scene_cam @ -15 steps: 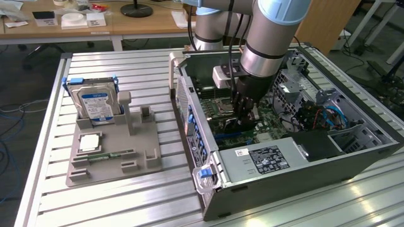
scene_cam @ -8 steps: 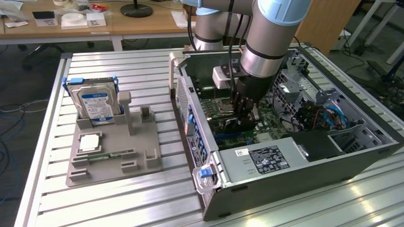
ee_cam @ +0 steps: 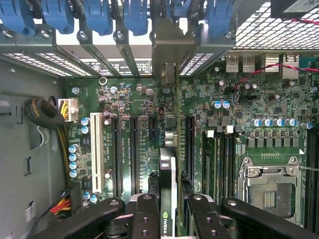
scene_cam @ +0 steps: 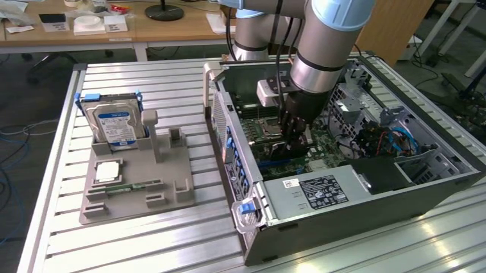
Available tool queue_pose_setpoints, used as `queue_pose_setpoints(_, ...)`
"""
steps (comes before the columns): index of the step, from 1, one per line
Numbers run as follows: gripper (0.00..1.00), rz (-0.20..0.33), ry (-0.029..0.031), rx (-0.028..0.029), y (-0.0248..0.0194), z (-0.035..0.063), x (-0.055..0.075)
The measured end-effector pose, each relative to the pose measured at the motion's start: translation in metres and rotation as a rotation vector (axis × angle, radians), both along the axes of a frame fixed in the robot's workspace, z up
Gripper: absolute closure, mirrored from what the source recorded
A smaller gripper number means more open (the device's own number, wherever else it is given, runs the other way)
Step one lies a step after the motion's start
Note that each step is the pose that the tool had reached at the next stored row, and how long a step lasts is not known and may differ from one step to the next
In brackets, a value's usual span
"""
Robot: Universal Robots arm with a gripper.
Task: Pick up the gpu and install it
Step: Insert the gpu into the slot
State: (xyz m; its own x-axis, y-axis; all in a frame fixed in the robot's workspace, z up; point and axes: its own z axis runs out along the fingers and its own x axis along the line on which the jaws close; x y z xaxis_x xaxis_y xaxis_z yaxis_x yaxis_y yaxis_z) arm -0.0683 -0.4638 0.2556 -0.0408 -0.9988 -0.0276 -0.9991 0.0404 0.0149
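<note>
Ribbed aluminium worktable; behind it, a wooden desk and dark carpeted floor.

Green motherboard, blue clips, black fingers.

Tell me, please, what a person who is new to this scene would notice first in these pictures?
First, the big robot arm reaching down into the open computer case on the slatted metal table. In the wrist view the gripper is shut on the gpu, held edge-on over the green motherboard and its slots. On the exterior view's left, a grey holder tray carries an upright hard drive with a blue label.
</note>
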Motion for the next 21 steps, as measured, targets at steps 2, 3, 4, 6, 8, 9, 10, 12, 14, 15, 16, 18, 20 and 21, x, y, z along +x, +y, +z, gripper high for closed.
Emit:
queue_pose_setpoints(2,0.74,0.000,0.0000,-0.0007,0.0000,-0.0001,0.0000)
queue_pose_setpoints(3,0.74,0.000,0.0001,-0.0007,0.0000,-0.0003,0.0000)
queue_pose_setpoints(4,0.74,0.000,-0.0001,-0.0005,0.0000,-0.0008,0.0000)
queue_pose_setpoints(6,0.74,0.000,0.0001,-0.0008,0.0000,-0.0013,0.0000)
queue_pose_setpoints(8,0.74,0.000,0.0001,-0.0010,0.0000,-0.0013,0.0000)
queue_pose_setpoints(9,0.74,0.000,0.0000,-0.0008,0.0000,-0.0014,0.0000)
queue_pose_setpoints(10,0.74,0.000,0.0000,-0.0006,0.0000,-0.0015,0.0000)
queue_pose_setpoints(12,0.74,0.000,-0.0001,-0.0005,0.0000,-0.0020,0.0000)
queue_pose_setpoints(14,0.74,-0.001,0.0000,-0.0007,0.0000,-0.0022,0.0000)
queue_pose_setpoints(15,0.74,-0.001,0.0000,-0.0007,0.0000,-0.0023,-0.0001)
queue_pose_setpoints(16,0.74,-0.002,0.0000,-0.0007,0.0000,-0.0024,-0.0001)
queue_pose_setpoints(18,0.74,-0.002,0.0000,-0.0007,0.0000,-0.0026,0.0000)
queue_pose_setpoints(20,0.74,-0.002,-0.0001,-0.0004,0.0000,-0.0032,0.0000)
queue_pose_setpoints(21,0.74,-0.002,-0.0002,-0.0002,0.0001,-0.0039,0.0000)
